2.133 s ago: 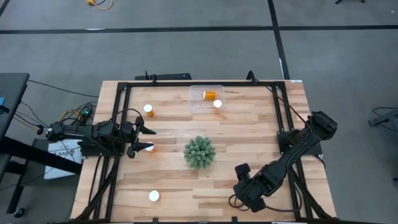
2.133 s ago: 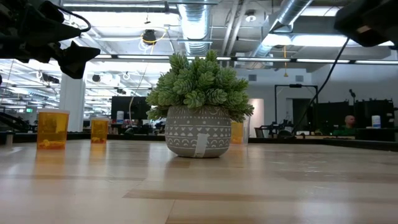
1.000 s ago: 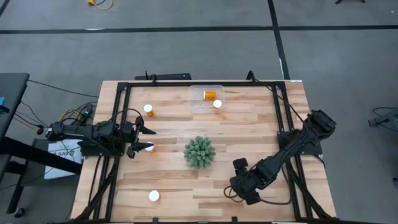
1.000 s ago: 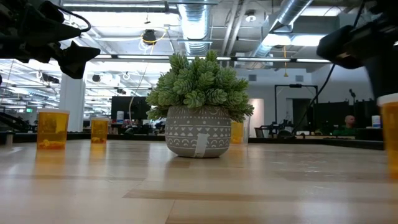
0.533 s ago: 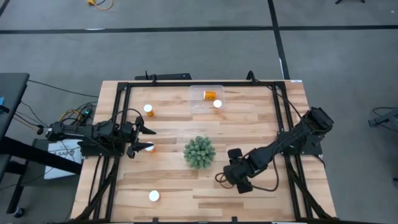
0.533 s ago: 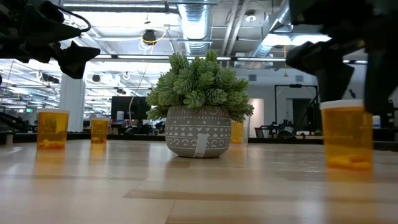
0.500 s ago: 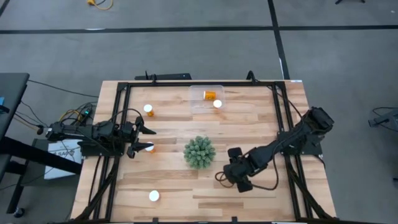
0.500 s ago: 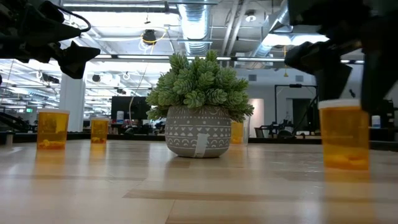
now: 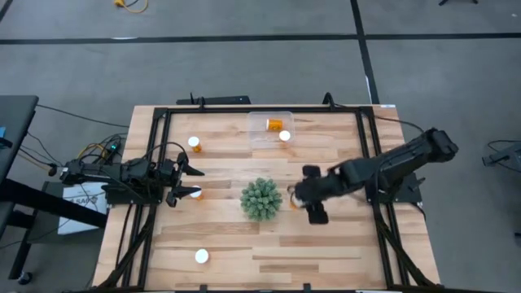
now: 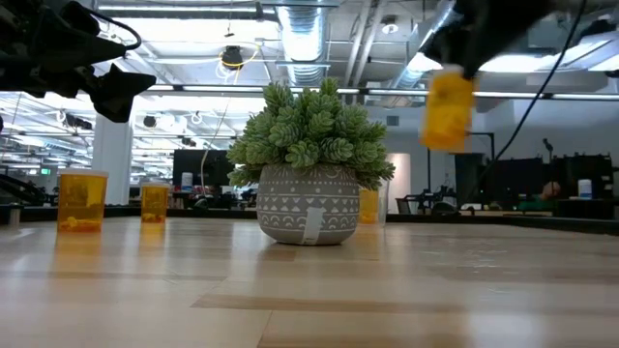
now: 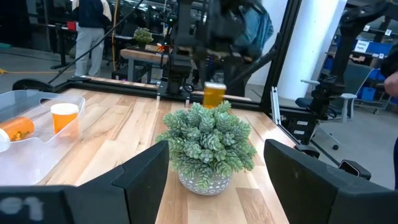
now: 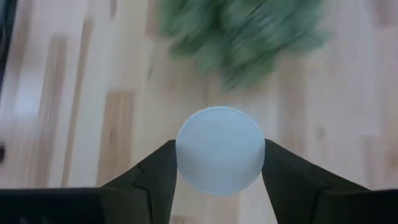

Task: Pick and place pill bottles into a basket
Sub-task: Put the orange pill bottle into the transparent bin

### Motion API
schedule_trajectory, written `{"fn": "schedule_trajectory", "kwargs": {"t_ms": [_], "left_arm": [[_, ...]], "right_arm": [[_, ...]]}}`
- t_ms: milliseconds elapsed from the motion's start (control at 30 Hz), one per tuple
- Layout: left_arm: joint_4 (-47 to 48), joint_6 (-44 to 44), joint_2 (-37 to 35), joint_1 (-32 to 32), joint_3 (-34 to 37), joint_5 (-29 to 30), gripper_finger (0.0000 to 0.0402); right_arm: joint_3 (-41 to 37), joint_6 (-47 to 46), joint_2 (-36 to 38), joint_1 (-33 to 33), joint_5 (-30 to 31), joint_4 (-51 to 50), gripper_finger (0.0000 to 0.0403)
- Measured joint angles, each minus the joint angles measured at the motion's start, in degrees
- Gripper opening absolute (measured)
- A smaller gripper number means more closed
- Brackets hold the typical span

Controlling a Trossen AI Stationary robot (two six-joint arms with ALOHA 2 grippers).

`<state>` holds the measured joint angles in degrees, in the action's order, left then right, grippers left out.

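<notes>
My right gripper (image 9: 296,198) is above the table just right of the green plant (image 9: 260,199), shut on an orange pill bottle (image 10: 450,108) with a white cap (image 12: 219,151). My left gripper (image 9: 193,181) is open and holds nothing, above the table's left part; one bottle (image 9: 196,194) stands by its near finger. The clear basket (image 9: 271,129) is at the far middle, with one bottle lying in it (image 9: 277,124) and one upright (image 9: 285,136). More bottles stand at the far left (image 9: 194,143) and near left (image 9: 201,256). My right gripper pinches the bottle at its top, one finger (image 12: 158,171) on each side of the white cap's rim (image 12: 184,163). The fingers come from above, pointing down. The bottle hangs about upright below them, lifted clear of the table (image 10: 450,126).
The potted plant (image 10: 309,174) stands mid-table between the two grippers, and between the held bottle and the left side. A black frame (image 9: 244,110) runs round the table's edges. People and office furniture show beyond the table (image 11: 93,25).
My right gripper has gone from the near right part of the table toward the far edge and the plant, and upward, with the pill bottle. The bottle, low at the table top before, now hangs well clear of it.
</notes>
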<state>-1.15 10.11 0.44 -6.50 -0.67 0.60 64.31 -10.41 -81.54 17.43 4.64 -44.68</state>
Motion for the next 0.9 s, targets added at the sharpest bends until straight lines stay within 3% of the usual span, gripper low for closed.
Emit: {"fn": "schedule_trajectory", "kwargs": {"t_ms": [200,400,667,900], "left_arm": [[0.0,0.0,0.0,0.0,0.0,0.0,0.0254],[0.0,0.0,0.0,0.0,0.0,0.0,0.0254],[0.0,0.0,0.0,0.0,0.0,0.0,0.0254],[0.0,0.0,0.0,0.0,0.0,0.0,0.0254]], "right_arm": [[0.5,2.0,5.1,-9.1,1.1,4.7,0.0191],[4.4,6.3,5.4,-18.7,1.7,9.6,0.0191],[9.5,9.6,-1.0,-27.6,0.9,10.8,0.0191],[13.6,10.5,-8.7,-31.5,-0.5,11.0,0.0191]]}}
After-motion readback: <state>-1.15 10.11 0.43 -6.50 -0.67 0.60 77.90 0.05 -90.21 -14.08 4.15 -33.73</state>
